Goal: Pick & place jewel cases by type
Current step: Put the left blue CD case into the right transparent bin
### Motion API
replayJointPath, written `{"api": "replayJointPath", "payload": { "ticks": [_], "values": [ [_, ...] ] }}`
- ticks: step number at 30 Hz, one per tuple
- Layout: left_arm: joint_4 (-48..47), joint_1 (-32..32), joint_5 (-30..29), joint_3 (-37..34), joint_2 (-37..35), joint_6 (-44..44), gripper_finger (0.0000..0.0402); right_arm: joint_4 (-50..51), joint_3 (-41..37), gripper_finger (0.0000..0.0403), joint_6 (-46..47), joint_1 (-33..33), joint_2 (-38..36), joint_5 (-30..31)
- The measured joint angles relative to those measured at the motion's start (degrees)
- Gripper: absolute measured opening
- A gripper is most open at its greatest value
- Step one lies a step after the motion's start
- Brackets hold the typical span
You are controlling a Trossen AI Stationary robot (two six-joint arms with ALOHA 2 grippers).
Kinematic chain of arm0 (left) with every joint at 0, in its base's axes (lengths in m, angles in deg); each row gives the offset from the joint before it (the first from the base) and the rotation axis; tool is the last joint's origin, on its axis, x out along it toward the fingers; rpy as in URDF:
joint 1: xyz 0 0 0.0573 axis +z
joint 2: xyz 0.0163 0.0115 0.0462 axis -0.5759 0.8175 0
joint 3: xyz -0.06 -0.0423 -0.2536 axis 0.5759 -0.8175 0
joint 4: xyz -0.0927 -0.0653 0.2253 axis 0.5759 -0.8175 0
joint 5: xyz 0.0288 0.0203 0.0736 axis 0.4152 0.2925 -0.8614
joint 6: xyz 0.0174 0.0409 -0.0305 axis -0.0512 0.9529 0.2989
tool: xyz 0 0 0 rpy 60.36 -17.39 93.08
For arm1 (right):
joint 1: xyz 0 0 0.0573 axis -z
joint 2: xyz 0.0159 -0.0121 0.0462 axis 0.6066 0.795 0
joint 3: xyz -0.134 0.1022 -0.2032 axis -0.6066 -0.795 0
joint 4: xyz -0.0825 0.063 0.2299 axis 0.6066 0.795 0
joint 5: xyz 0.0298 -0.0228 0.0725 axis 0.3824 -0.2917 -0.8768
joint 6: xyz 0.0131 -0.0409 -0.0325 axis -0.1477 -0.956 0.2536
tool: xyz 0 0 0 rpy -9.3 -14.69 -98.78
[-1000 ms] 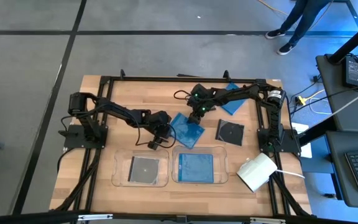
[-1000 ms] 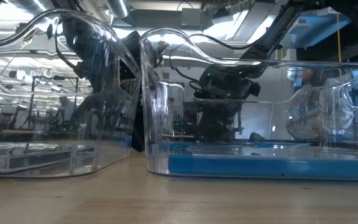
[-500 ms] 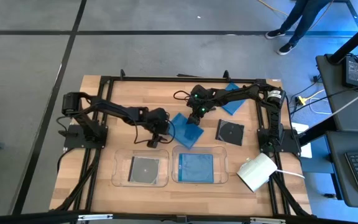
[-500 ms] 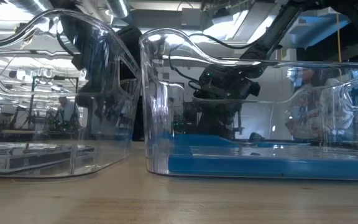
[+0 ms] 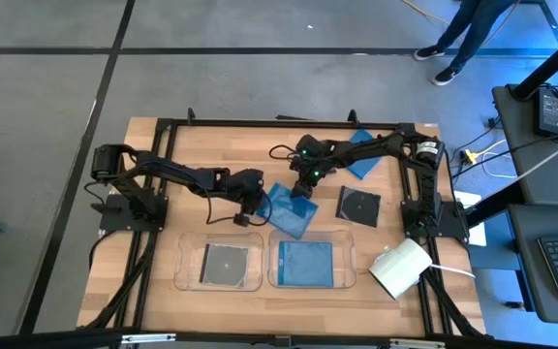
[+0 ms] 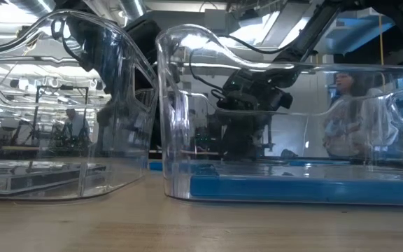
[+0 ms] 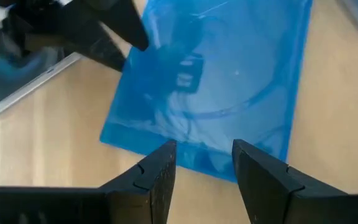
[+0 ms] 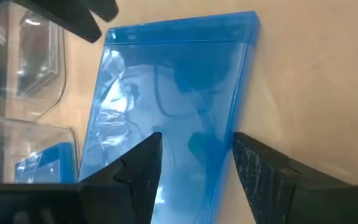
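Both tools are crowding the same blue jewel case [image 5: 290, 208], lying flat mid-tabletop [image 5: 163, 155] just beyond the clear trays [image 5: 186, 281]. Left tool [image 5: 245, 211] sits at its left edge, fingers [image 7: 155, 171] partly spread, empty. Right tool [image 5: 304, 184] hovers at its far edge, fingers [image 8: 143, 163] also spread, nothing held.

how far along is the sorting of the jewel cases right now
Done: one dark case lies in the left tray, one blue case in the right tray.
In hand: both claws, left and right, fingers apart, sit at the loose blue case.
Left: that case, another blue one and a dark one on the table.
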Motion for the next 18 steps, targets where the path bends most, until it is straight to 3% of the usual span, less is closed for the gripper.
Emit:
{"api": "replayJointPath", "payload": {
  "ticks": [4, 9, 18],
  "values": [
    [0.31, -0.57, 5.56, 0.0, 0.0, 0.24, 0.0155, 0.13, 0.0, 0.0199, 0.02, -0.26, 0.0, -0.05],
    [0.28, -3.78, 0.63, 0.0, 0.0, 4.93, 0.0155, 0.19, 0.0, 0.0199, 0.09, -0.23, 0.0, 0.11],
    [-0.68, -8.24, -0.19, 0.0, 0.02, 6.98, 0.0155, 0.2, 0.0, 0.0199, 0.34, -0.18, 0.0, 0.25]
  ]
}}
